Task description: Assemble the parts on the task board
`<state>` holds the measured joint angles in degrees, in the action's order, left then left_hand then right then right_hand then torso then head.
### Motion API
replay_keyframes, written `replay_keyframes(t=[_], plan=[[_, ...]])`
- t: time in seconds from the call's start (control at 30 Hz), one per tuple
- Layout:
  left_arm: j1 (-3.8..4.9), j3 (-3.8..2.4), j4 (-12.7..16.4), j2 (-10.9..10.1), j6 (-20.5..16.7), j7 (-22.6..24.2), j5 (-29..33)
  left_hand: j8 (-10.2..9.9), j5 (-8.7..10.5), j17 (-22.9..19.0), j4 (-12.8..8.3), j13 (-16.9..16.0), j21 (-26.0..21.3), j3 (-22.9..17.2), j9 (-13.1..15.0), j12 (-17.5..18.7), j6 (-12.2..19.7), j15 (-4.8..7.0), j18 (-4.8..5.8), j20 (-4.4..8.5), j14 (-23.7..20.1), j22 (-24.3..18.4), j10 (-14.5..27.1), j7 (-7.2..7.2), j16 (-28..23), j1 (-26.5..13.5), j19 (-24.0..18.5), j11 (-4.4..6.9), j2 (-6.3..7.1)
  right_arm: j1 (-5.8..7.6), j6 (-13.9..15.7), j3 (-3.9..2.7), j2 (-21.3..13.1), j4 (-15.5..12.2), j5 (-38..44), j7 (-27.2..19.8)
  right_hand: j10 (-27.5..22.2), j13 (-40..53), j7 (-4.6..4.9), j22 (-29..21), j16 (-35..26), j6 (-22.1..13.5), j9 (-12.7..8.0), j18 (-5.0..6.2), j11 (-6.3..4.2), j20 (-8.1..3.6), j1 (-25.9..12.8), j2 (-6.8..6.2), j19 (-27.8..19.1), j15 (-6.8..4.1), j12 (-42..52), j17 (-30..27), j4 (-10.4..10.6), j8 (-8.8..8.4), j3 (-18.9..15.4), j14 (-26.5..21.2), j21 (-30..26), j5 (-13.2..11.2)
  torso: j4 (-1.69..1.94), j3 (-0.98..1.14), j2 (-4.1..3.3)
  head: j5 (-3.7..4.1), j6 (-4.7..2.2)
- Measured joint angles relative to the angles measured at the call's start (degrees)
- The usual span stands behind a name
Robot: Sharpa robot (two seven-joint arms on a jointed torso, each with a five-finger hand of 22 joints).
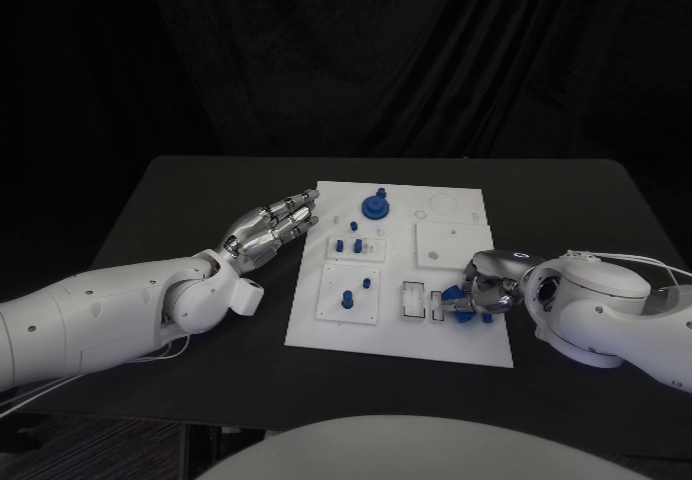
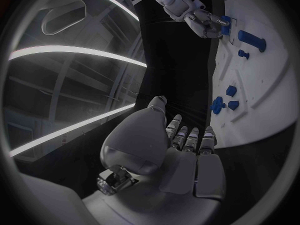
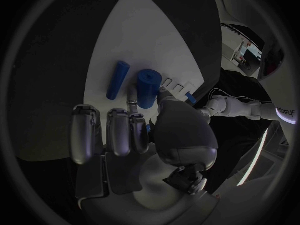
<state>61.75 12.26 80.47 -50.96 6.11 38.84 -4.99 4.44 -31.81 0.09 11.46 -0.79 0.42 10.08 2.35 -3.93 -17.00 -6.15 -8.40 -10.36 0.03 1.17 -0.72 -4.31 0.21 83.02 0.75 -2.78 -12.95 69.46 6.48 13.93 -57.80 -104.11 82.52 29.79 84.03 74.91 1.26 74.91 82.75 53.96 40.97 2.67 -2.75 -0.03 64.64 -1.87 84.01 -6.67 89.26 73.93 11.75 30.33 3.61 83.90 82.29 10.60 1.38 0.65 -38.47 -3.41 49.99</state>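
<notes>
Seating a blue cylinder (image 3: 149, 88) on the board (image 1: 454, 240).
Right hand (image 1: 488, 285) grasps it at its fingertips; left hand (image 1: 271, 229) released, beside the board. Next, probably: press down squarely.

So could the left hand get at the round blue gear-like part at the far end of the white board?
Probably yes: the left hand holds nothing, its fingers point toward the round blue gear-like part, and nothing stands between them.
</notes>
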Motion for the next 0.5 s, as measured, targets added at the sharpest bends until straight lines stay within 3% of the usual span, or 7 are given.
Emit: replay_keyframes(t=[0.5], plan=[[-0.17,0.00,0.0,-0.1,0.2,0.0,0.0,0.0,0.00,0.0,0.0,0.0,0.0,0.0,0.0,-0.2,-0.2,0.00,0.00,0.00,0.0,0.0,0.0,-0.20,0.0,0.0,0.0,-0.41,0.00,-0.31,5.1,0.28,-2.1,-1.3,-5.5,-2.6,0.0,0.0,0.35,0.0,0.3,0.4,0.1,0.00,-0.42,-0.39,0.2,0.15,0.0,-0.28,0.4,0.4,-0.5,-0.72,-0.5,0.2,0.4,0.0,-0.03,0.01,-0.01,-0.12,0.00]])
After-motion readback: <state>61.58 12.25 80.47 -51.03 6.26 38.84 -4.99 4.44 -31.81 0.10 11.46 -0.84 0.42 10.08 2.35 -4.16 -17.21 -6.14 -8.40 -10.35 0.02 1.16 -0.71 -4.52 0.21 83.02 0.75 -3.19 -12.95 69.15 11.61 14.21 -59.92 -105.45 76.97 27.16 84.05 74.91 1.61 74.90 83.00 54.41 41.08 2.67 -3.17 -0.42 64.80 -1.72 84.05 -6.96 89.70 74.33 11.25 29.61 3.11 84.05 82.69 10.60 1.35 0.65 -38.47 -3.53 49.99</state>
